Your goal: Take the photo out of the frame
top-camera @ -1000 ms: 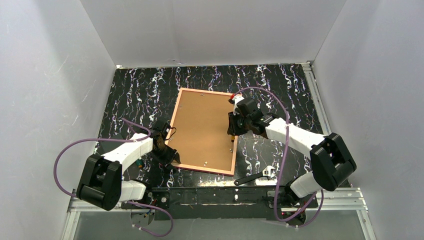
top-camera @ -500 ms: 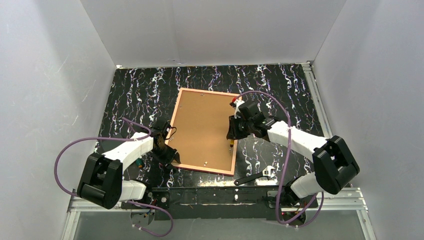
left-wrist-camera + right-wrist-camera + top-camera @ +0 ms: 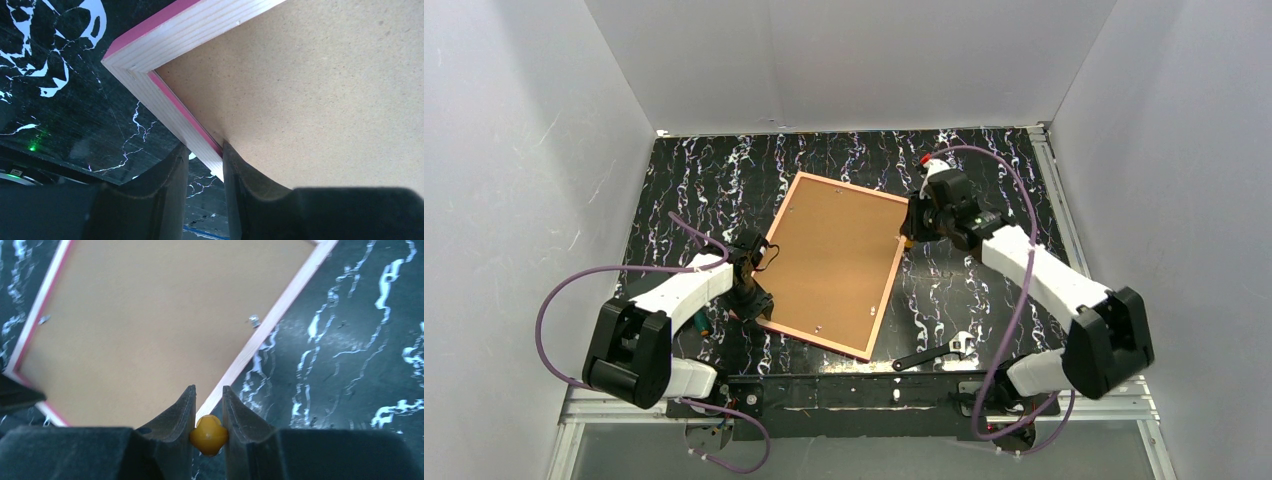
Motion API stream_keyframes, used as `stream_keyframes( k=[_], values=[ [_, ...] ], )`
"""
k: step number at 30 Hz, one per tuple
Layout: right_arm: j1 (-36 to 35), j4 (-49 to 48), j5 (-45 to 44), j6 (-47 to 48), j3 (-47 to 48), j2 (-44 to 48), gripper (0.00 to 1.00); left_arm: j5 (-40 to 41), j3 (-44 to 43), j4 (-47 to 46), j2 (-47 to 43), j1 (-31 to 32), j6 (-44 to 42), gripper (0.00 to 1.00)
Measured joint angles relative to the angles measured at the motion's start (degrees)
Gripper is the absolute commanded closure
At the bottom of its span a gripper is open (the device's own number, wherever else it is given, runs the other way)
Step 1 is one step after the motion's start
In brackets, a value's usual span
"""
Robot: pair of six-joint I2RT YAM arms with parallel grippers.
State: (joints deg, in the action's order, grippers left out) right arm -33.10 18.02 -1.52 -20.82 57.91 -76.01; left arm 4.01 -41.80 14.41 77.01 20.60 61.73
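The frame (image 3: 834, 262) lies face down on the black marbled table, its brown fibreboard back up and its pink-red border showing at the edges. The photo is hidden under the backing. My left gripper (image 3: 750, 296) is shut on the frame's near rail near the near-left corner; in the left wrist view the rail (image 3: 190, 125) passes between my fingers (image 3: 247, 185). My right gripper (image 3: 911, 232) is at the frame's far right edge, shut on a yellow tool handle (image 3: 209, 435). The frame's back (image 3: 150, 330) lies below it.
A black wrench (image 3: 934, 352) lies on the table near the front, right of the frame's near corner. Small metal clips (image 3: 254, 320) sit on the frame's back edges. A small teal-and-orange object (image 3: 703, 326) lies beside the left arm. White walls enclose the table.
The frame has turned clockwise, its far end swinging right. My right gripper has moved farther away and to the right along the frame's edge. My left gripper kept its hold.
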Motion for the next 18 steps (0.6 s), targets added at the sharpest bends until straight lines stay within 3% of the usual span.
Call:
stream_keyframes(
  k=[10,18],
  values=[
    [11.6,1.9,6.8,3.1,14.7,-19.1,0.99,-0.1,-0.1,-0.1,0.3,0.0,-0.3,1.0],
    [16.3,1.9,14.9,4.3,22.9,-27.5,0.99,-0.4,-0.3,0.0,0.8,0.0,-0.4,1.0]
  ],
)
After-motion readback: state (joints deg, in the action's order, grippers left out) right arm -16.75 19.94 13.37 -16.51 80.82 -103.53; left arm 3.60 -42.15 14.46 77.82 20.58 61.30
